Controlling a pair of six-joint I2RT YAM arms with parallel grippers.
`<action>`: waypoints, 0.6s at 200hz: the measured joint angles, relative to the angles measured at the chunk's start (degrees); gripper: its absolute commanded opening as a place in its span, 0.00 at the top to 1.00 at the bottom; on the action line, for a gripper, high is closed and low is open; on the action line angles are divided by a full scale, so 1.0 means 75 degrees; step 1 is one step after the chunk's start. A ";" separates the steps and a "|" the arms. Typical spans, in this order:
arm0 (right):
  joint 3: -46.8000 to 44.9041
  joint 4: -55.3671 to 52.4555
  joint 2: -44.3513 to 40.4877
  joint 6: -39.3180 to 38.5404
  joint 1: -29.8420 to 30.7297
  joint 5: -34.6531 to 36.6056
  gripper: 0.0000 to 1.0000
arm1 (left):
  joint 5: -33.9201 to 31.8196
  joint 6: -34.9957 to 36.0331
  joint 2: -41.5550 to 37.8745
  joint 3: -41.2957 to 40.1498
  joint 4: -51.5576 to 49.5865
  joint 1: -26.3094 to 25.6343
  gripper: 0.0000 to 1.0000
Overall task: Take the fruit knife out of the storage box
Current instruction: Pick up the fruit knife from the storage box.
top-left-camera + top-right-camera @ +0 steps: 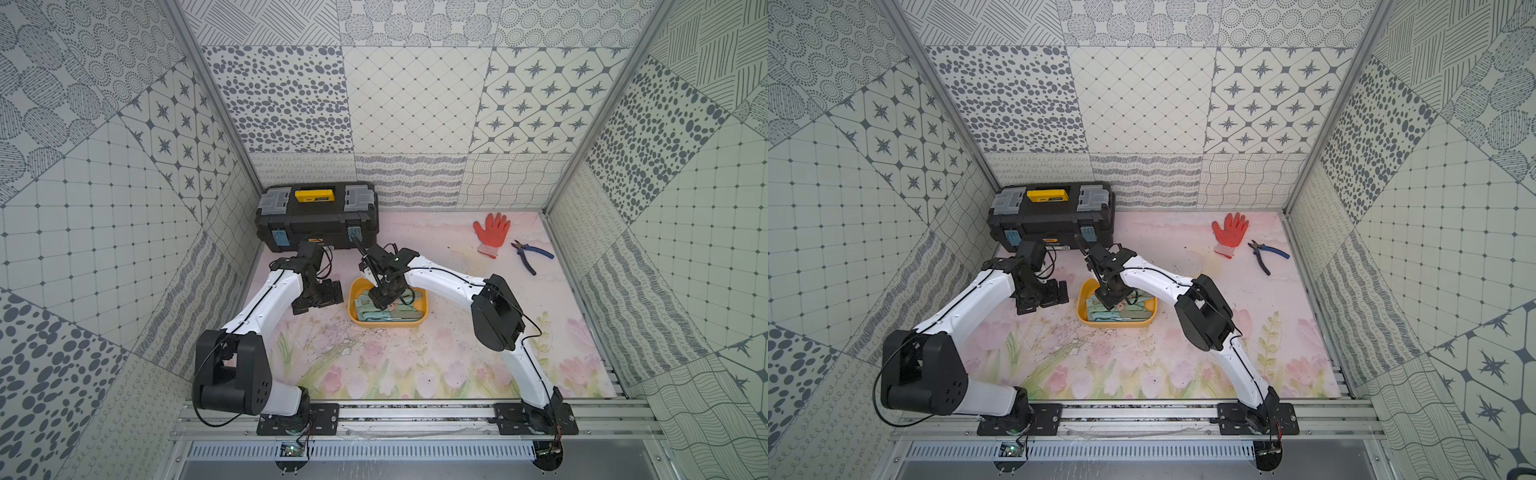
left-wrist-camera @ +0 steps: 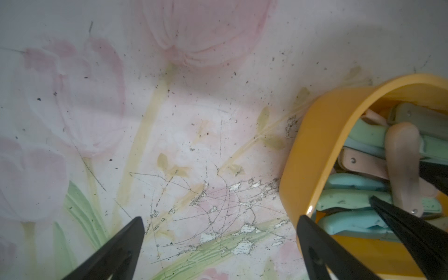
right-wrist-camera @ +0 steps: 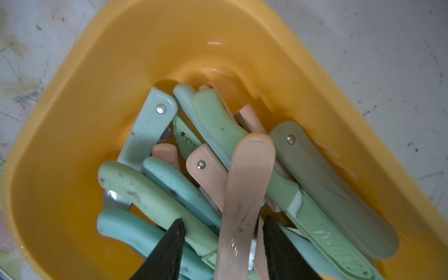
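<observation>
The yellow storage box (image 1: 386, 323) (image 1: 1113, 323) sits mid-table and holds several folded fruit knives in pink, green and blue. My right gripper (image 1: 384, 305) (image 3: 223, 219) reaches down into it. Its jaws straddle a pink fruit knife (image 3: 244, 184) (image 2: 402, 160) that lies tilted across the pile. One finger is at the knife's side; a gap shows between the knife and the other finger. My left gripper (image 1: 316, 305) (image 2: 221, 217) hovers wide open over the bare mat just left of the box wall (image 2: 315, 135), with nothing in it.
A black toolbox (image 1: 318, 216) with a yellow handle stands at the back left, close behind both wrists. An orange glove (image 1: 492, 232) and blue-handled pliers (image 1: 532, 253) lie at the back right. Patterned walls enclose the floral mat.
</observation>
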 measured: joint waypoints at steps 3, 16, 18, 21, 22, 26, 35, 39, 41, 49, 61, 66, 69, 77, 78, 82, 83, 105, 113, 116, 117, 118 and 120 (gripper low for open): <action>0.0009 0.0006 0.0009 0.0035 0.0000 -0.0015 0.57 | 0.0009 0.0000 0.0003 0.0000 0.0000 0.0000 0.02; 0.0047 0.0000 0.0035 0.0023 0.0000 -0.0023 0.61 | 0.0087 0.0000 0.0047 0.0000 0.0003 -0.0003 0.02; 0.0047 0.0000 0.0035 0.0035 0.0000 -0.0026 0.61 | 0.0105 0.0000 0.0055 0.0000 0.0003 -0.0006 0.02; 0.0050 0.0000 0.0038 0.0012 0.0000 -0.0026 0.62 | 0.0125 0.0000 0.0064 0.0000 0.0003 -0.0009 0.02; 0.0050 0.0000 0.0038 0.0026 0.0000 -0.0026 0.63 | 0.0134 0.0003 0.0067 0.0000 0.0003 -0.0012 0.02; 0.0050 0.0000 0.0035 0.0032 -0.0003 -0.0029 0.64 | 0.0178 0.0003 0.0082 0.0000 0.0003 -0.0023 0.02; 0.0050 0.0003 0.0038 0.0038 -0.0003 -0.0029 0.66 | 0.0248 0.0015 0.0111 0.0000 0.0006 -0.0047 0.02; 0.0050 0.0003 0.0038 0.0044 -0.0003 -0.0029 0.68 | 0.0303 0.0017 0.0125 0.0000 0.0006 -0.0061 0.02; 0.0050 0.0003 0.0038 0.0032 -0.0006 -0.0032 0.68 | 0.0315 0.0017 0.0128 -0.0003 0.0006 -0.0064 0.02; 0.0050 0.0000 0.0038 0.0047 -0.0026 -0.0029 0.69 | 0.0388 0.0020 0.0160 -0.0006 0.0009 -0.0090 0.02; 0.0050 0.0006 0.0038 0.0044 -0.0041 -0.0032 0.71 | 0.0530 0.0023 0.0224 -0.0009 0.0012 -0.0128 0.02; 0.0050 0.0006 0.0038 0.0050 -0.0050 -0.0032 0.71 | 0.0577 0.0023 0.0256 -0.0009 0.0015 -0.0146 0.02; 0.0050 0.0006 0.0038 0.0050 -0.0055 -0.0032 0.71 | 0.0612 0.0023 0.0286 -0.0009 0.0017 -0.0163 0.02; 0.0050 0.0009 0.0038 0.0052 -0.0070 -0.0032 0.72 | 0.0694 0.0023 0.0344 -0.0009 0.0017 -0.0198 0.02; 0.0050 0.0009 0.0038 0.0052 -0.0073 -0.0032 0.72 | 0.0705 0.0023 0.0353 -0.0009 0.0017 -0.0204 0.02; 0.0050 0.0012 0.0038 0.0055 -0.0082 -0.0032 0.72 | 0.0752 0.0026 0.0388 -0.0009 0.0017 -0.0233 0.02; 0.0047 0.0012 0.0038 0.0055 -0.0085 -0.0032 0.72 | 0.0752 0.0026 0.0388 -0.0009 0.0017 -0.0233 0.02; -0.0023 0.0128 0.0029 0.0128 -0.0128 -0.0067 0.73 | 0.0921 0.0029 0.0527 -0.0009 0.0017 -0.0353 0.02; -0.0096 0.0204 0.0003 0.0160 -0.0146 -0.0102 0.74 | 0.0962 0.0032 0.0565 -0.0006 0.0017 -0.0388 0.02; -0.0131 0.0233 -0.0009 0.0169 -0.0154 -0.0119 0.74 | 0.0970 0.0032 0.0574 -0.0006 0.0020 -0.0393 0.02; -0.0149 0.0245 -0.0012 0.0178 -0.0154 -0.0125 0.74 | 0.0973 0.0035 0.0580 -0.0006 0.0020 -0.0396 0.02; -0.0160 0.0259 -0.0017 0.0181 -0.0157 -0.0131 0.74 | 0.0979 0.0035 0.0586 -0.0006 0.0020 -0.0399 0.02; -0.0181 0.0268 -0.0029 0.0184 -0.0166 -0.0149 0.74 | 0.0982 0.0038 0.0589 -0.0006 0.0020 -0.0402 0.02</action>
